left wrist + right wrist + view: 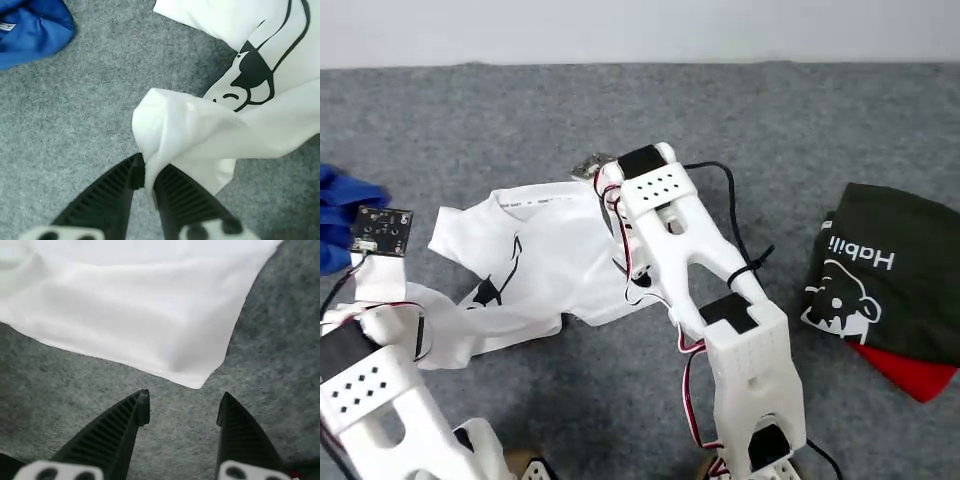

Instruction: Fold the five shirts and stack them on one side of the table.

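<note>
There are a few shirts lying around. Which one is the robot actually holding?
The white shirt with the black drawing: the left gripper pinches a fold of it. The blue shirt, dark shirt and red shirt lie untouched.

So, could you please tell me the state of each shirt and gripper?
white shirt: unfolded, one edge pinched.
left gripper: shut on the white shirt.
right gripper: open, holding nothing.
dark shirt: folded, atop the red shirt.
red shirt: under the dark shirt.
blue shirt: crumpled, unfolded.
</note>
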{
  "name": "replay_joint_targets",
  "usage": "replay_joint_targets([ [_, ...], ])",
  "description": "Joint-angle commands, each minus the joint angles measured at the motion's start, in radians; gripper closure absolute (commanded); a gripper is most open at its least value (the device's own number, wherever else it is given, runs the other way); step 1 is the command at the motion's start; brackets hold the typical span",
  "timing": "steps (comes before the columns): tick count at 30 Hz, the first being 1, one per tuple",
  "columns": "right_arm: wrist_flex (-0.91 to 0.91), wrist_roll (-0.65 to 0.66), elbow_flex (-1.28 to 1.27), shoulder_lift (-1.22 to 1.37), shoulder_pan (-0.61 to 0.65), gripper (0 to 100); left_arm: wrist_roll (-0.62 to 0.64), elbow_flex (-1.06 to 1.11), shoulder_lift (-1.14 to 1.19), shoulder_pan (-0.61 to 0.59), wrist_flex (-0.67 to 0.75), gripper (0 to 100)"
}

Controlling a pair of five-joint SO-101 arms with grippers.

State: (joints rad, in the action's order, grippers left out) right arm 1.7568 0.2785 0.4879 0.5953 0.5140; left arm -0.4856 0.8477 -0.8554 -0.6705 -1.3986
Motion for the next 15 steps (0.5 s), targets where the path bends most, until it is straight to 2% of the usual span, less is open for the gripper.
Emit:
replay_joint_targets([
  [1,0.012,-0.015,0.000,0.019,0.001,76.8,-0.012,-0.005,-0.021,0.009,0.015,100],
  [7,-0.051,-0.017,0.000,0.154,0.010,76.8,-0.012,-0.004,-0.021,0.009,0.015,100],
  [15,-0.113,-0.008,0.000,0.203,0.033,77.5,-0.012,-0.004,-0.021,0.009,0.015,100],
])
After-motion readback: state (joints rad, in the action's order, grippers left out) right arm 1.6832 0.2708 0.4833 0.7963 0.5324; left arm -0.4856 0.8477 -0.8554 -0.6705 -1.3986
